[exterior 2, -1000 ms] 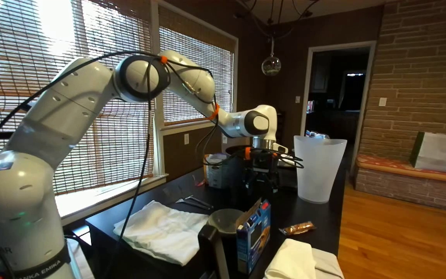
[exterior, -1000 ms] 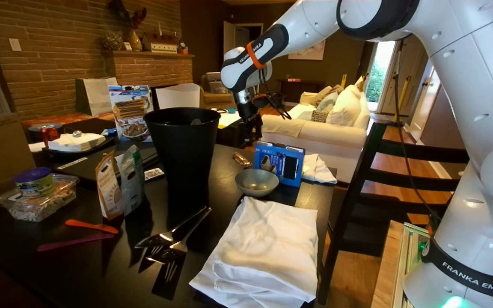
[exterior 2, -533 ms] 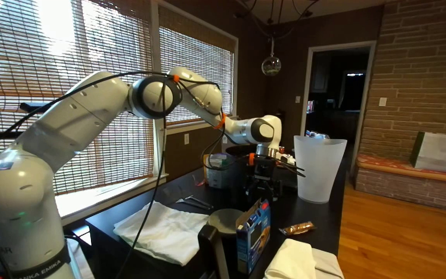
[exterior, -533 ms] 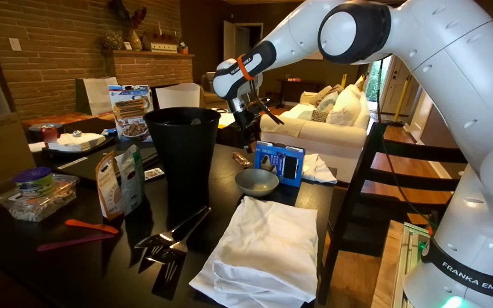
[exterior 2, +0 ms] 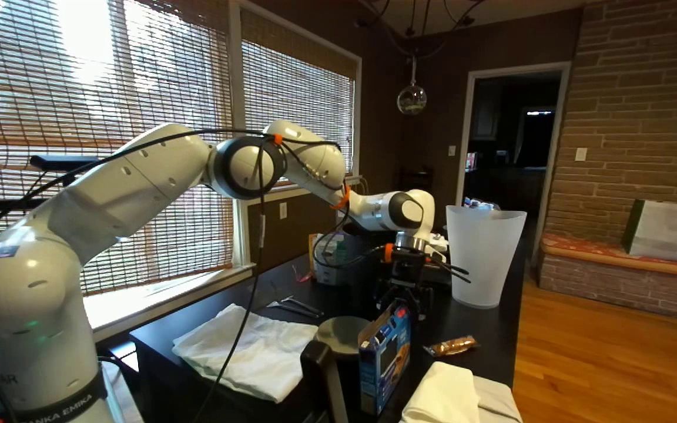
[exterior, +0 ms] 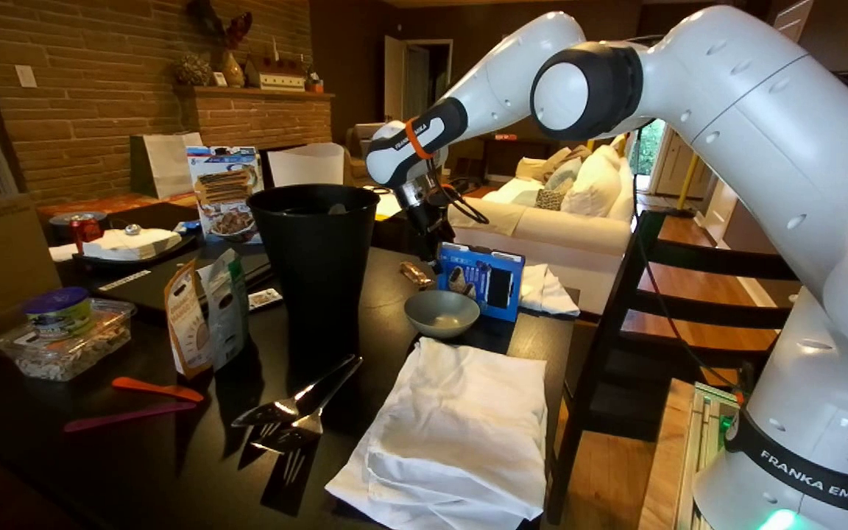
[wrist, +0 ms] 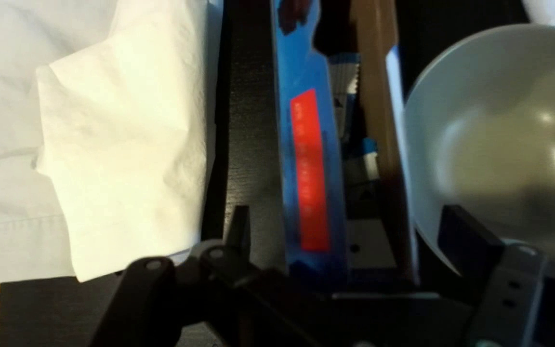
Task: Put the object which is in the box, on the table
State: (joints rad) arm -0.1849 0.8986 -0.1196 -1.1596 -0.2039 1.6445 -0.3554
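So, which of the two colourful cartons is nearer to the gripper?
The bright-blue carton beside the grey bowl: the gripper is right by it, whereas the taller, paler carton stands well away.

Daylight glares through woven brown blinds [exterior 2: 109, 88] beside a dim, glossy black table [exterior: 196, 471]; the blurry wrist view catches 2 highlights in a round grey bowl [wrist: 494, 140].

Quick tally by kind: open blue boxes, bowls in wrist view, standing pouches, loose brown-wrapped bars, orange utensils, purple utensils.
Open blue box: 1
Bowl: 1
Standing pouches: 2
Loose brown-wrapped bar: 1
Orange utensil: 1
Purple utensil: 1
Total: 7
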